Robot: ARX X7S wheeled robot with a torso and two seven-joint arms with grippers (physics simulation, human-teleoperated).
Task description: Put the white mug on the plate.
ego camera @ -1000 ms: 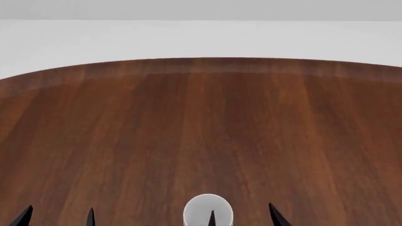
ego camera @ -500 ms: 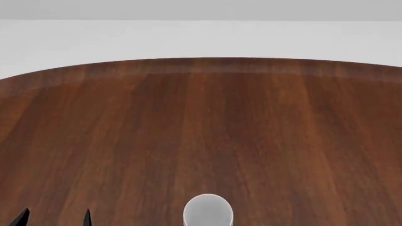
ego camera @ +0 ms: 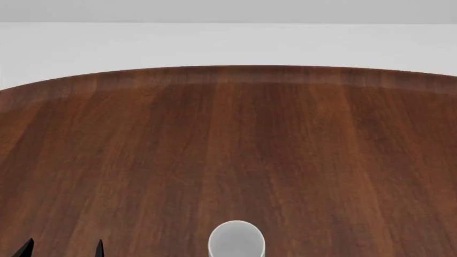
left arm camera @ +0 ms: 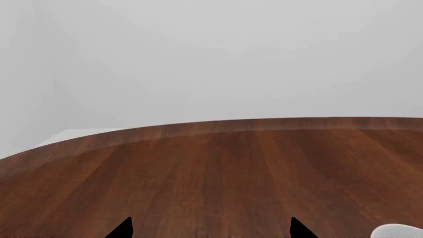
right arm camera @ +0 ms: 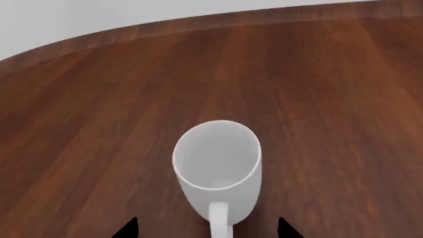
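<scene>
The white mug (ego camera: 236, 240) stands upright on the wooden table (ego camera: 228, 139) at the near edge of the head view. In the right wrist view the mug (right arm camera: 217, 161) is close ahead, greyish inside, with its handle (right arm camera: 221, 224) pointing back toward my right gripper (right arm camera: 207, 230). That gripper is open, its two dark tips wide on either side of the handle and not touching the mug. My left gripper (ego camera: 62, 249) is open and empty, low to the left of the mug. A sliver of the mug (left arm camera: 396, 231) shows in the left wrist view. The plate is out of view.
The round dark wooden table's far edge (ego camera: 228, 69) curves across the head view, with a pale floor or wall beyond. The same edge (left arm camera: 198, 128) shows in the left wrist view.
My right gripper's tips, which showed beside the mug in the head view a second ago, have dropped out of that view. The mug and left gripper have barely moved.
</scene>
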